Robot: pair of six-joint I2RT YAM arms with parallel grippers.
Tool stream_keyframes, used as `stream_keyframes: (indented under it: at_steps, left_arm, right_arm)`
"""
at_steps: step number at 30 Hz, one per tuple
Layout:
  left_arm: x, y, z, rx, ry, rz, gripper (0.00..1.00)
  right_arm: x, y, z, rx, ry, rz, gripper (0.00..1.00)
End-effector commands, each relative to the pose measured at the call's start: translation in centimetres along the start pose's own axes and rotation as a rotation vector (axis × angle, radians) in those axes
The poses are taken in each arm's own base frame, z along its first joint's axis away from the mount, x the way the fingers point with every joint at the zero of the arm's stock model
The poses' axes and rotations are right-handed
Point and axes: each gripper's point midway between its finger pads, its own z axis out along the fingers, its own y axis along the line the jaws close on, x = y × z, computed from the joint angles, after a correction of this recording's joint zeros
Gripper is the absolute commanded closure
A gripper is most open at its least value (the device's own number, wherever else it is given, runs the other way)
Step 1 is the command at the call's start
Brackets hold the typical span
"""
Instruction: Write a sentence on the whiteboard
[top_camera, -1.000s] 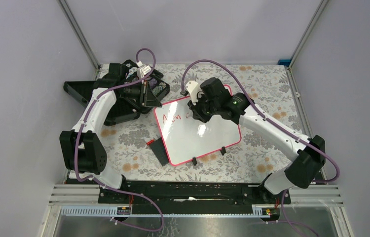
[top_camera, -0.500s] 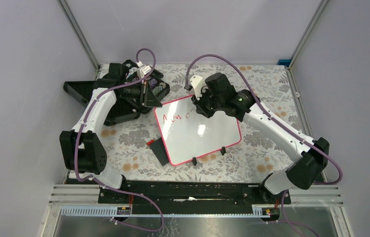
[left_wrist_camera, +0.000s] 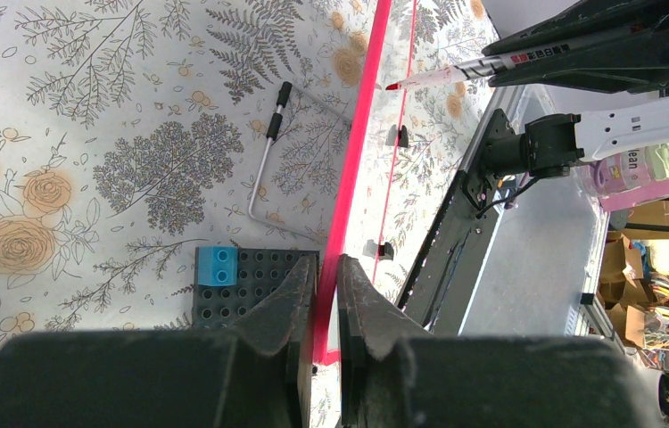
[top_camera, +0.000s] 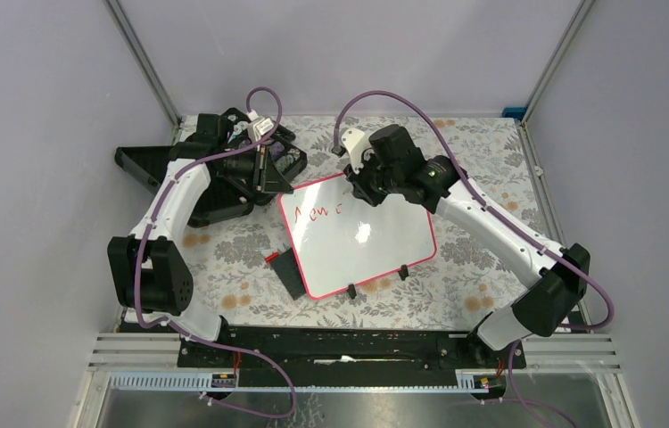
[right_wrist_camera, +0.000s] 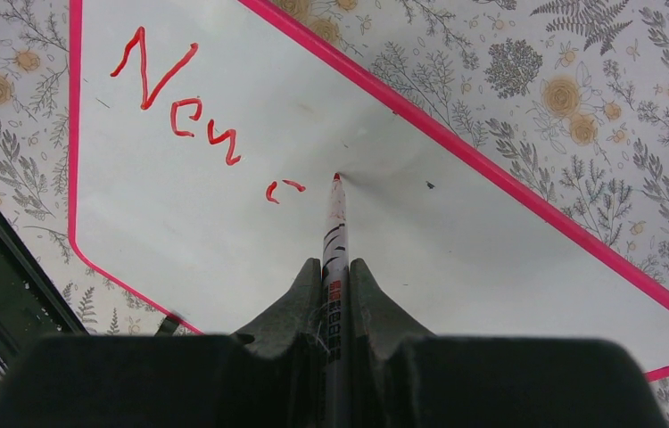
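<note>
Along the near edge of the table (top_camera: 456, 285) sit the two arm bases, side by side. Just beyond them, left of centre, a small dark grey plate (top_camera: 288, 272) carrying a blue block (left_wrist_camera: 216, 265) lies against the near-left corner of the whiteboard (top_camera: 375, 250). Two black clip feet (top_camera: 351, 291) stick out from the board's near edge. The whiteboard lies in the middle of the floral-patterned table, turned at an angle, its pink-red frame all around it. Near its far-left corner the sentence (right_wrist_camera: 188, 116) reads "New c" in red so far, a single line. The right pincer (right_wrist_camera: 335, 267) reaches in from the right over the far part of the board and is clamped on a marker (right_wrist_camera: 334, 223); the marker's red tip meets its own shadow on the white surface just right of the "c". At the board's far-left corner the left pincer (left_wrist_camera: 328, 267) is clamped on the pink frame, one finger on each face of the edge. A thin bent metal rod with a black grip (left_wrist_camera: 264, 165) lies on the cloth beside the board. Farthest left, an open black box (top_camera: 144, 165) sits by the left wall.
</note>
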Motion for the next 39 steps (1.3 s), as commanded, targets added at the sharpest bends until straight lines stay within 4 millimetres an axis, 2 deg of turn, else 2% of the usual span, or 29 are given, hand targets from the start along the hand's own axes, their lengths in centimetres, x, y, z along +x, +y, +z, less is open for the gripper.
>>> stream_keyframes:
  at_steps: [1, 21, 26, 39]
  left_arm:
    - [0.5, -0.2, 0.3, -0.017, 0.015, 0.033, 1.0]
    - [0.4, -0.1, 0.5, -0.017, 0.017, 0.03, 1.0]
    - [0.4, 0.0, 0.6, -0.017, 0.02, 0.025, 1.0]
    - [0.4, 0.0, 0.6, -0.023, 0.021, 0.027, 1.0]
  right_arm:
    - [-1.8, -0.7, -0.4, 0.019, -0.049, -0.014, 1.0]
    - [2.2, 1.8, -0.6, -0.069, 0.003, 0.036, 1.0]
    - [2.0, 1.9, -0.8, -0.068, -0.004, 0.033, 1.0]
    - [0.2, -0.1, -0.4, 0.013, -0.033, 0.002, 1.0]
